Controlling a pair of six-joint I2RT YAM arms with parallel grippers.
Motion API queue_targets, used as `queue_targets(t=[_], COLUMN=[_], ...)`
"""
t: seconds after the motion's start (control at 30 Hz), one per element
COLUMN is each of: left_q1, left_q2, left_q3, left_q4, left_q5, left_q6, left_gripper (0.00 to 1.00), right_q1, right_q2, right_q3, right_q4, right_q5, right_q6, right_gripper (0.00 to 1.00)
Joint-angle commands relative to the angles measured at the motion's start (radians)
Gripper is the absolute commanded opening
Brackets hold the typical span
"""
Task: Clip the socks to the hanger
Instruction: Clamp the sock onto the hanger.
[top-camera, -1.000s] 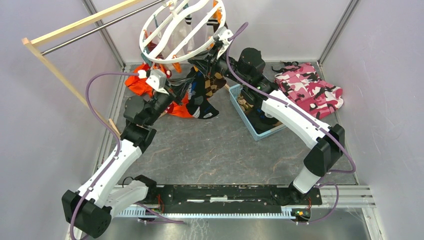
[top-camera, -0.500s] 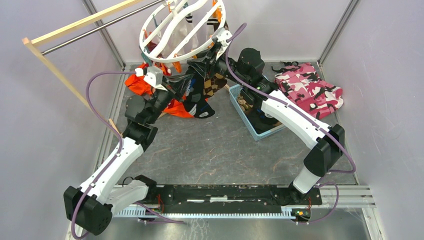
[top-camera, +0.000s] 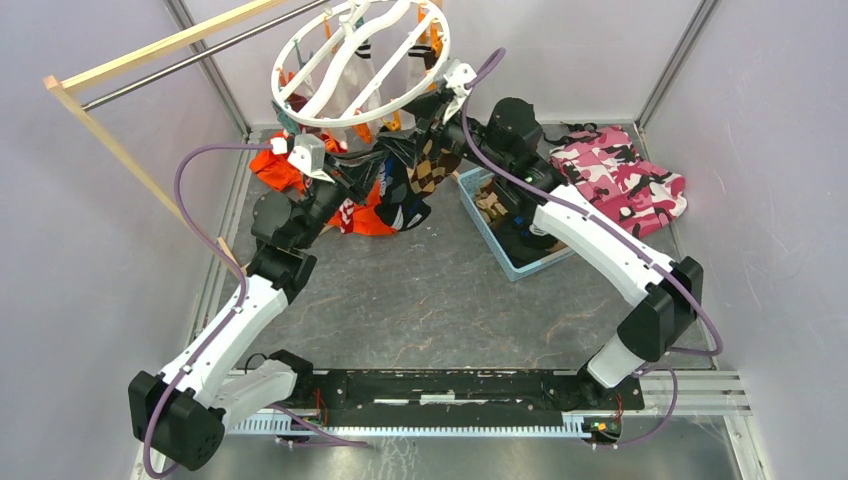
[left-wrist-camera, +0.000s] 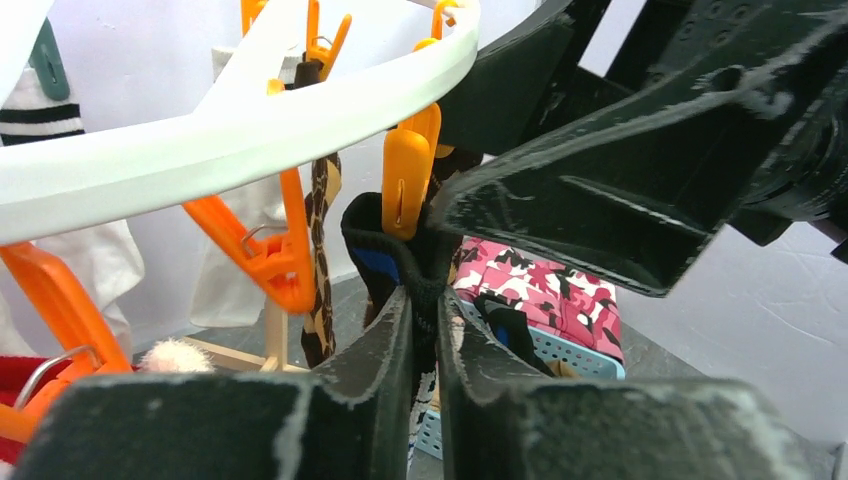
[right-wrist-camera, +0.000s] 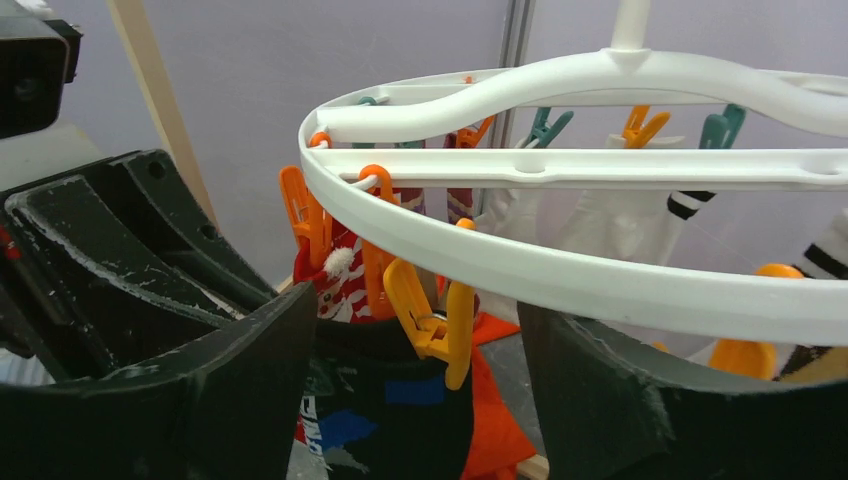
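The white round hanger hangs at the back, with several socks clipped to it. A black sock with blue patches hangs under its near rim, and an orange clip is closed on its cuff. My left gripper is shut on that sock's cuff, just below the clip. My right gripper stands open, its fingers on either side of the clip and not touching it. From above, the left gripper and right gripper meet under the ring. A brown argyle sock hangs beside them.
A blue basket holding more socks stands right of centre, under the right arm. A pink camouflage cloth lies at the back right. An orange garment lies under the hanger. A wooden rack with a metal bar stands at the left.
My right gripper has opened off the orange clip and drawn back a little to the right. The hanger has swung slightly left. The left gripper stays on the black sock.
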Motion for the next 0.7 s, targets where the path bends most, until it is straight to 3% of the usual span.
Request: queue_targets(t=[0.0,0.3,0.53,0.67], left_q1=[0.008,0.007,0.007,0.007], left_q2=[-0.006,-0.021,-0.084,-0.148], left_q3=[0.005,0.011,0.007,0.009], left_q4=[0.049,0.014,-0.115,-0.231], left_q5=[0.008,0.033,0.048,0.047], left_q6=[-0.042,-0.055,-0.02,0.023], left_gripper=[0.24,0.6,0.82,0.92], right_q1=[-0.026,-0.106,-0.238,-0.316], right_q2=[-0.098,-0.206,-0.277,-0.308], right_q3=[-0.035,-0.137,-0.238,-0.306], right_q4=[0.014,-0.057,-0.071,-0.117], right_q5=[-0.06,-0.232,-0.323,-0.291], right_q6=[-0.051,-0.163,-0.221,-0.28], right_gripper=[0.82,0.98,0.98,0.98])
